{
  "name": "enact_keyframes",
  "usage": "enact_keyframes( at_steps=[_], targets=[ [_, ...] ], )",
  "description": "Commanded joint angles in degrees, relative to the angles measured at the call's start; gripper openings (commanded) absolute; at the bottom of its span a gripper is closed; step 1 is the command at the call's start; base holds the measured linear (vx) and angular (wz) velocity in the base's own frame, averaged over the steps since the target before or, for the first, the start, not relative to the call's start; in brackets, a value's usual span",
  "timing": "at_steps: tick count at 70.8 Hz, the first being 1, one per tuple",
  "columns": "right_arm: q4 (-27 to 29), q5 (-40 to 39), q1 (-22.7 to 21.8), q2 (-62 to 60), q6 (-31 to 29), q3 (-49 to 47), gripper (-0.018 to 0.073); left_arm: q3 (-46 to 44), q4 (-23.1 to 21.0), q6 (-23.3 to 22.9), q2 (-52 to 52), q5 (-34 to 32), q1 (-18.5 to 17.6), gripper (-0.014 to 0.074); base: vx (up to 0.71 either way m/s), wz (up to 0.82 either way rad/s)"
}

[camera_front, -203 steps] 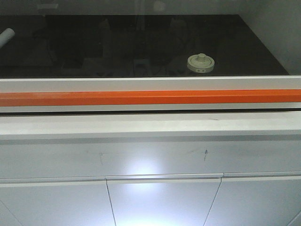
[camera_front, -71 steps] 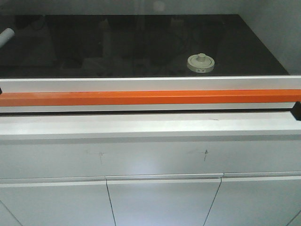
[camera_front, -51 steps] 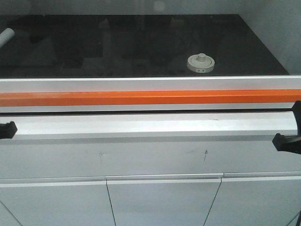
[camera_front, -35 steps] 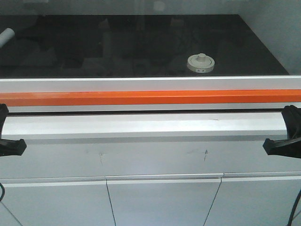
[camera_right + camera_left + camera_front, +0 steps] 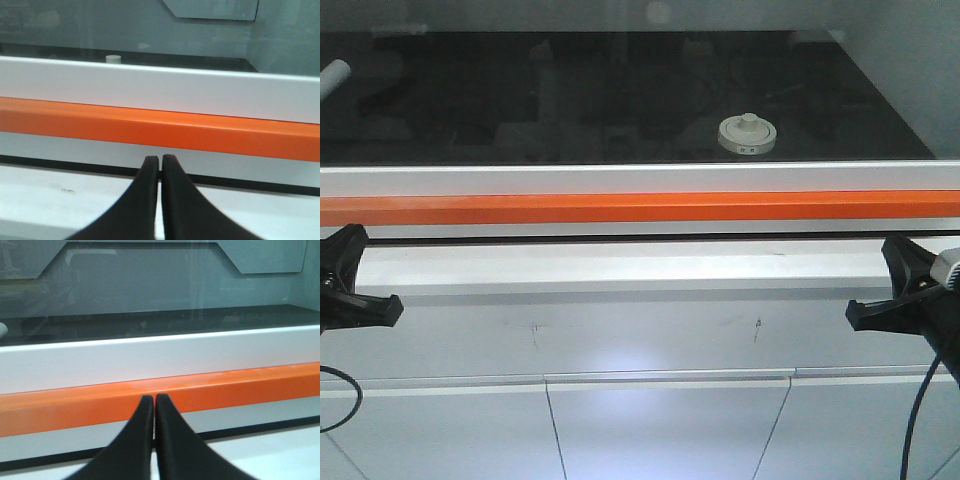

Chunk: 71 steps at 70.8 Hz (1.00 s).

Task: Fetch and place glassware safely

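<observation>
Both arms have just swung in from the sides: the left gripper (image 5: 151, 400) and the right gripper (image 5: 160, 160) now hover just before the orange bar (image 5: 640, 207), each clenched on nothing. The lidded glass jar (image 5: 748, 133) sits well beyond them behind the glass front (image 5: 520, 100), ahead and left of the right gripper. The fetch has probably only begun.

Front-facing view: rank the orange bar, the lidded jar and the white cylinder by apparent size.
Largest: orange bar, spanning the frame.
Then lidded jar.
Smallest: white cylinder; the frame edge crops it, so that rank is unsure.
</observation>
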Motion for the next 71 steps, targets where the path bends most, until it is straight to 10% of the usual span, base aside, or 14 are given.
enact_keyframes(
  at_steps=[1, 71],
  targets=[
    [0.4, -6.9, -0.2, 1.4, -1.9, -1.4, -0.0004, -1.1, -1.0, 1.3, 0.0, -6.0, -0.2, -0.0007, 0.0, 0.0],
    [0.8, -10.5, -0.2, 20.0, -1.6, -15.2, -0.0004, -1.1, -2.5, 2.8, 0.3, -7.0, -0.2, -0.0007, 0.0, 0.0]
  ],
)
